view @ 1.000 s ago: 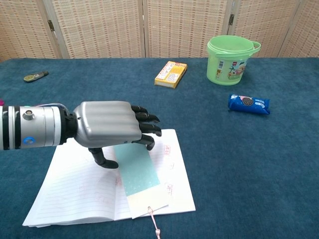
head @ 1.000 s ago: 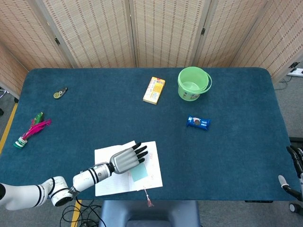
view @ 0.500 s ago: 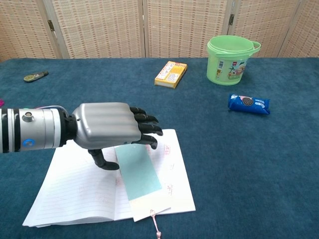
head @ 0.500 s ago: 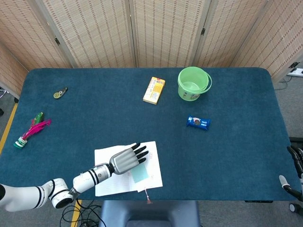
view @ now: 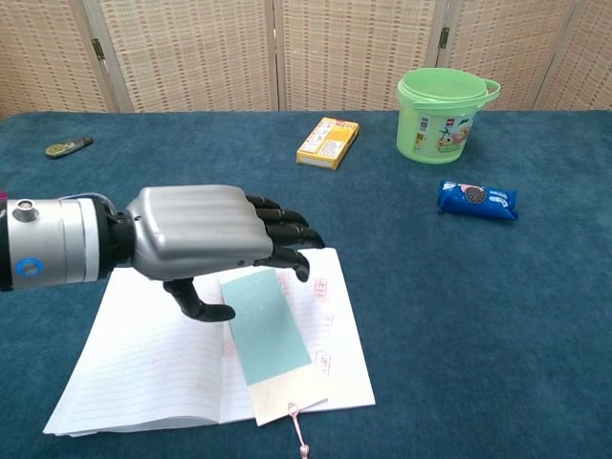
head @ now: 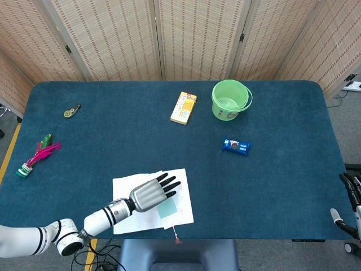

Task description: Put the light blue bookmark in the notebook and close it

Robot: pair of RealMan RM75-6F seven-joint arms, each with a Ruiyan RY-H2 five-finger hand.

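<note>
The notebook [head: 127,189] lies open near the table's front edge, left of centre, its lined pages [view: 143,363] facing up. The light blue bookmark [view: 268,325] lies flat on the right page beside the spine, its upper end under my fingers; in the head view the bookmark [head: 167,209] shows just below my fingers. A cream card sticks out below it, and a pink tassel [view: 298,435] trails off the notebook's front edge. My left hand [view: 206,239] hovers palm down over the notebook, fingers spread forward, holding nothing; the head view shows the left hand [head: 149,193] too. My right hand [head: 351,206] barely shows at the right edge.
A green bucket [head: 230,99] and a yellow box [head: 184,107] stand at the back. A blue snack packet [head: 236,146] lies right of centre. A pink feather toy [head: 37,154] and a small dark tool [head: 71,110] sit at the left.
My left hand has lifted slightly and its fingertips have edged to the right. The bookmark now lies on the page clear of my thumb. The notebook has not moved.
</note>
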